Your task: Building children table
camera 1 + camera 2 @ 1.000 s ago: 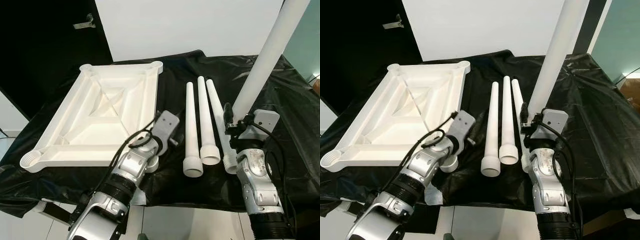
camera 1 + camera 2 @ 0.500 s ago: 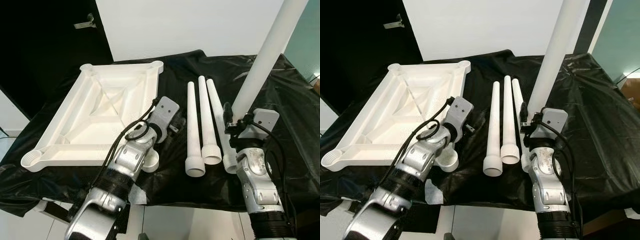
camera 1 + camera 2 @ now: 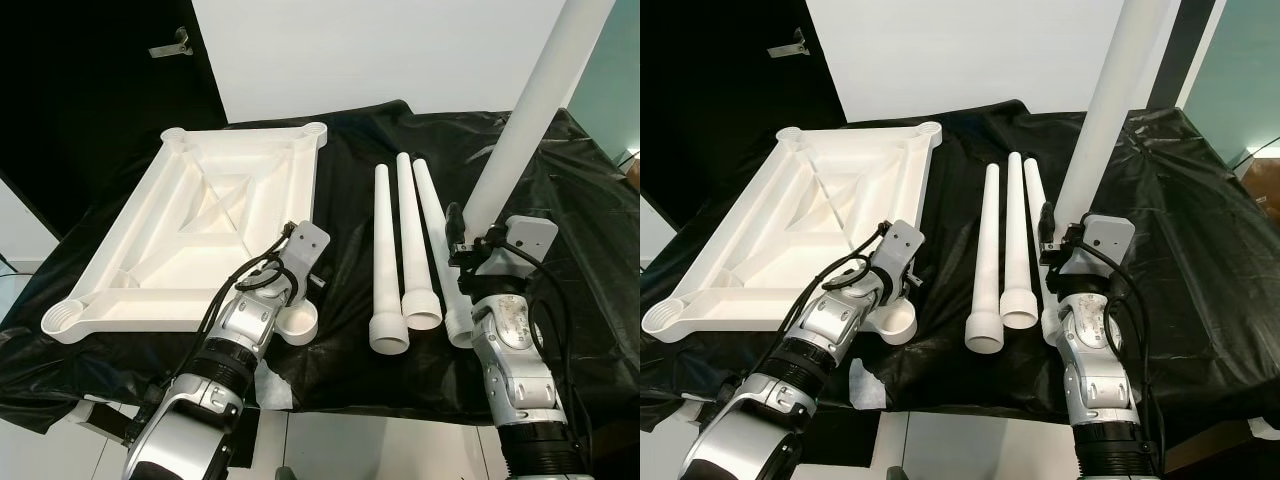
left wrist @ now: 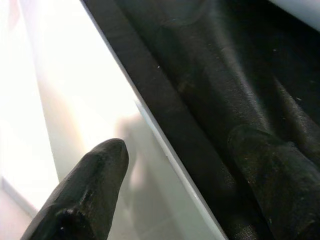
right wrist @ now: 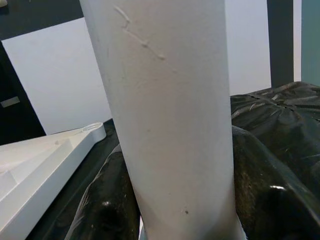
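Tabletop upside down on black cloth, left gripper spread astride its near-right edge, right gripper clamped on upright leg, top cut off, three legs lying between.

The tabletop is plain white, as are all four legs — no pattern anywhere. They lie on a glossy black cloth (wrinkled, unpatterned). Silver arms end in black fingers.
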{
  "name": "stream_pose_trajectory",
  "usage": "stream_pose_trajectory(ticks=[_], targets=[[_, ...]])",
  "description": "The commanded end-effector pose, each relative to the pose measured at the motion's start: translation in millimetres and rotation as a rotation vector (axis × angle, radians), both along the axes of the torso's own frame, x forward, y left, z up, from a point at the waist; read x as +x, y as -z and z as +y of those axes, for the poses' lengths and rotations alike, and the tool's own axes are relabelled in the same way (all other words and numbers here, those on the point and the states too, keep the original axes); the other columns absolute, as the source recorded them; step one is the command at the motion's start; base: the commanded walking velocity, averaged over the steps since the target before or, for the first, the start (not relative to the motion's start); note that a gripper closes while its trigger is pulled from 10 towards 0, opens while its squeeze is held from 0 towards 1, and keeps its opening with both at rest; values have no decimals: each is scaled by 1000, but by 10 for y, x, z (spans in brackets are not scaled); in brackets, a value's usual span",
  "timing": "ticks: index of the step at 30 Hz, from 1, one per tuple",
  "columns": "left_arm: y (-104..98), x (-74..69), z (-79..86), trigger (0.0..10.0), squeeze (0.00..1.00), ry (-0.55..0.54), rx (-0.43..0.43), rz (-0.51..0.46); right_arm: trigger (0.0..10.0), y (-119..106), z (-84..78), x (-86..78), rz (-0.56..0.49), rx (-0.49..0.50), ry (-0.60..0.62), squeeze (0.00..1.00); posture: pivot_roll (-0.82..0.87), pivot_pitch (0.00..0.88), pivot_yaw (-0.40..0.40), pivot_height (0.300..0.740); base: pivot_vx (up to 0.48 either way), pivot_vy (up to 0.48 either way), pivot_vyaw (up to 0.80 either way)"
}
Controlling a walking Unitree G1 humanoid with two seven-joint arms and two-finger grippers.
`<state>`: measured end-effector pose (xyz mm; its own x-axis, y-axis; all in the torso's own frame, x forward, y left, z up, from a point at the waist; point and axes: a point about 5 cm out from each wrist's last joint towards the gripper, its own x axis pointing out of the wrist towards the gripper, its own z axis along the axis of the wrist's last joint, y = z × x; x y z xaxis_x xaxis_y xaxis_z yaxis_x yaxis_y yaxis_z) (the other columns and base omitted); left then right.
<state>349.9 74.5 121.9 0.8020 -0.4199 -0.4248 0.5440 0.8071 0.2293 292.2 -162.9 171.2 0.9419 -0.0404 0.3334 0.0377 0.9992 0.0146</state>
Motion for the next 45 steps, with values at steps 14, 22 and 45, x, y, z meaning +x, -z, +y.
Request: stream_pose_trajectory(ticks=[14,22,45], targets=[[205,-406,-467,0,0,327,-147,180,10000,-14,-7,0,-1,-3,8,0,-107,11,74,740,0,0,0],[194,-457,-617,0,0,401,-147,201,10000,-22,-46,-18,-4,-3,26,0,-119,14,81,740,0,0,0],[73,-695,-1076,10000,1000,624,-194,339,10000,-54,-58,-18,-8,-4,36,0,-122,30,85,740,0,0,0]])
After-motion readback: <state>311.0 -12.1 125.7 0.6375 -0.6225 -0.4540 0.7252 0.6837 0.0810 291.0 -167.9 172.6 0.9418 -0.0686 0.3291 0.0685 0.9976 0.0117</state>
